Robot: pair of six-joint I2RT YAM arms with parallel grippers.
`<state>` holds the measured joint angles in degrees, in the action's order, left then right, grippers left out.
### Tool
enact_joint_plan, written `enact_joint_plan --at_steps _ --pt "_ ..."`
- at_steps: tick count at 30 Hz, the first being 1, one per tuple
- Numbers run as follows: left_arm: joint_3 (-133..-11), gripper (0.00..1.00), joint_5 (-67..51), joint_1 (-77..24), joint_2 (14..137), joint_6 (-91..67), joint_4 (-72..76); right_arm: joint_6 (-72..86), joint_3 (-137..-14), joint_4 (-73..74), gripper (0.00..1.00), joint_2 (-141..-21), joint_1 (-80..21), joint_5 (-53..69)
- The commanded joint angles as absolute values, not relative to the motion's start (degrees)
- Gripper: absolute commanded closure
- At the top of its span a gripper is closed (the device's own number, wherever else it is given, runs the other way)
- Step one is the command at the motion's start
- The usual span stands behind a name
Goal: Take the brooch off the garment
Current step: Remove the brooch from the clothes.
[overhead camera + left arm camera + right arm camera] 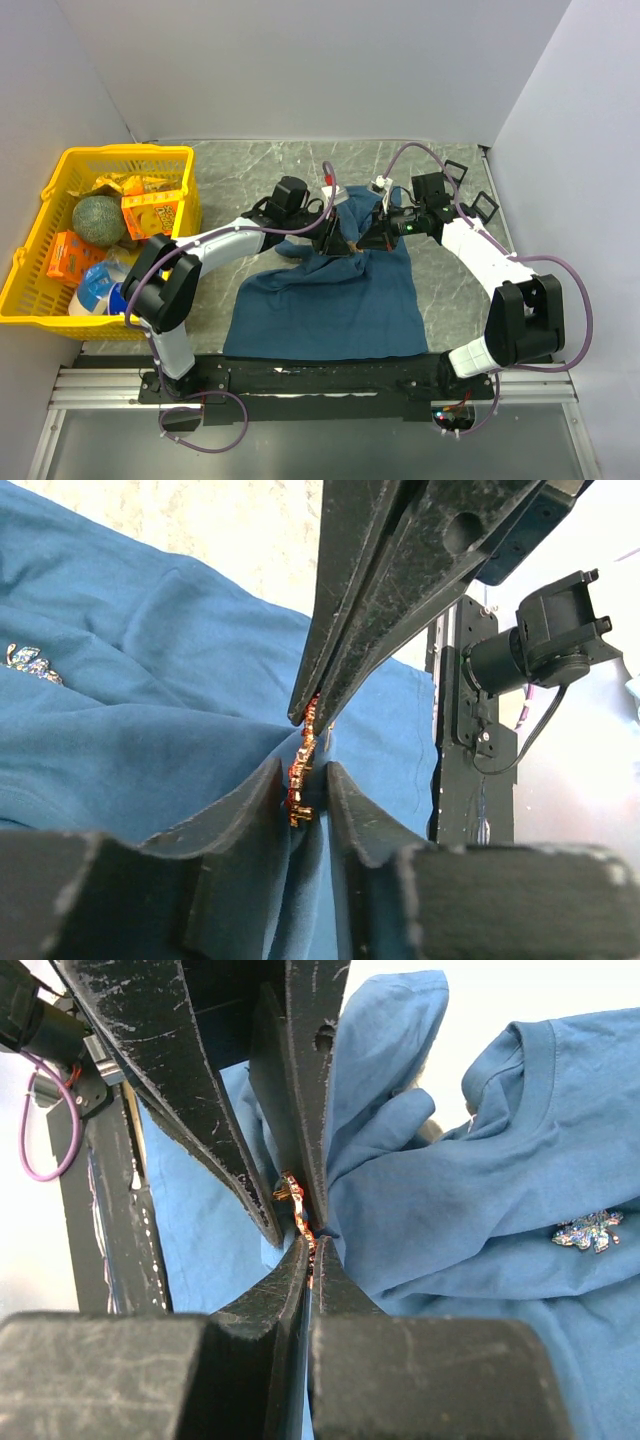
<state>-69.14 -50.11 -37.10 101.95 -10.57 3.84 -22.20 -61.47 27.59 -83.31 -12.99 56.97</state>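
So, basket [125, 153]: yellow plastic, parked at the left edge of the worktop [240, 170]. It's holding a green melon [97, 220], a big orange box [153, 212], a smaller orange box [72, 255] and a blue-and-white tub [98, 290].
Left gripper [335, 235]: reaches in over the middle of the worktop, a bit toward the far edge. From its own wrist camera [303, 770] the fingers stand at a narrow gap, with the brooch and a raised fold of cloth squeezed between them.
Brooch [299, 780]: a small red-and-gold strip standing on end in that fold, right where the two grippers meet. It shows in the right wrist view too [291, 1192], tucked between the dark fingers.
Right gripper [362, 238]: comes in from the right, tip to tip with the left one. Its fingers are pressed flat together [312, 1250] at the brooch's end, where it meets the cloth – can't tell whether it's nipping the pin or just the fabric.
Garment [330, 300]: teal-blue tee spread across the centre of the worktop, hem along the near edge, upper part bunched up toward the grippers.
Silver ornament [587, 1230]: a second sparkly piece on the tee – it lies flat, well apart from both grippers, and also shows in the left wrist view [25, 663].
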Motion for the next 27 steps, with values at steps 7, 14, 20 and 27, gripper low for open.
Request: enact_joint_plan --at_steps 7,14,20,27 --pt "-70.93 0.52 -52.03 -35.77 99.67 -10.63 5.71 -22.85 -61.43 26.72 1.00 -80.77 -13.10 57.92" --pt "-70.75 0.48 -54.14 -35.86 99.76 -10.81 6.33 -22.85 -61.44 26.72 1.00 -80.86 -13.18 58.01" --pt "-71.54 0.49 -53.09 -36.56 100.20 -9.85 5.01 -22.41 -61.44 26.54 1.00 -80.95 -13.10 58.27" --pt "-72.51 0.52 -51.33 -37.70 101.16 -9.05 3.43 -22.24 -61.44 26.54 1.00 -81.12 -13.18 58.45"
